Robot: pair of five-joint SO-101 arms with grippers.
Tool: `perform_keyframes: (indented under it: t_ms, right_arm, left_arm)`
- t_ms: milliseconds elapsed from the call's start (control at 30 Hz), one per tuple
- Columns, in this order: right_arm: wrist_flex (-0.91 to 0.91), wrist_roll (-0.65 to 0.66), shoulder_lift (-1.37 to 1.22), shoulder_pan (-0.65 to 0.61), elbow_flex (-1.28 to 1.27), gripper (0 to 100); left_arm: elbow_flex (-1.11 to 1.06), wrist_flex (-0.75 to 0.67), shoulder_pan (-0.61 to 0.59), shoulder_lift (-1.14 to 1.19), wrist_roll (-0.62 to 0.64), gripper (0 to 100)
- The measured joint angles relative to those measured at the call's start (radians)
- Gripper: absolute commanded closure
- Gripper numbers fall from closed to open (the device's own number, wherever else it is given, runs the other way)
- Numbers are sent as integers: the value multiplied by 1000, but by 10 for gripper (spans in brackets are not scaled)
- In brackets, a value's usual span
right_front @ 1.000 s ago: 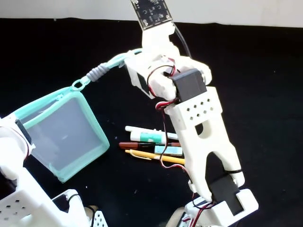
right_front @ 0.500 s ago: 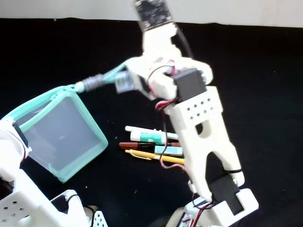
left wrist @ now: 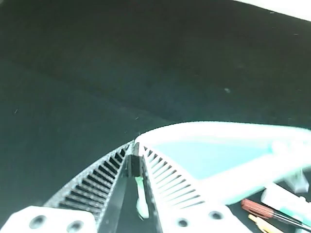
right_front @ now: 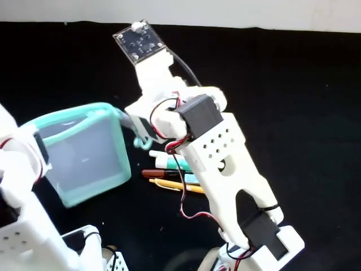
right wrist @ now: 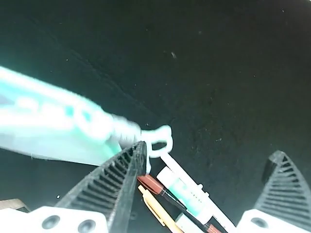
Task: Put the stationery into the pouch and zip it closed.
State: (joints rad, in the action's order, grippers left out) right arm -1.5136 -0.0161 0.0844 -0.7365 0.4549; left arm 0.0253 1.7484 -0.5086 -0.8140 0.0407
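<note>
Bright light falls from above: the white plastic of the arm (right_front: 225,169) glares, nearly washed out, and the pouch (right_front: 84,152) shines pale, while the black table (right_front: 304,84) stays dark.

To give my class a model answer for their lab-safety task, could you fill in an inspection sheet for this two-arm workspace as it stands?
Surface: black table, no spills seen.
Job's things: teal pouch held by one edge; pens lie on the table beside it, outside it, partly hidden under the right arm.
Clutter: nothing seen.
Grippers: left gripper shut on the pouch's edge; right gripper open, one finger beside the zip pull.
Cables: red, black and white wires hang loose from the right arm above the pens.
Surroundings: pale wall behind the table.
</note>
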Motion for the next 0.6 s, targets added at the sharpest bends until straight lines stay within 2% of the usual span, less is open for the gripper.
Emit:
perform_keyframes:
  t_ms: [167, 433, 600]
  right_arm:
    - [0, 0, 0, 9, 0, 631]
    - [0, 0, 0, 94, -5, 631]
    - [0, 0, 3, 126, -83, 631]
  left_arm:
    - [43, -63, 17, -2, 0, 993]
    - [44, -135, 17, 0, 14, 993]
    - [44, -187, 46, 0, 26, 993]
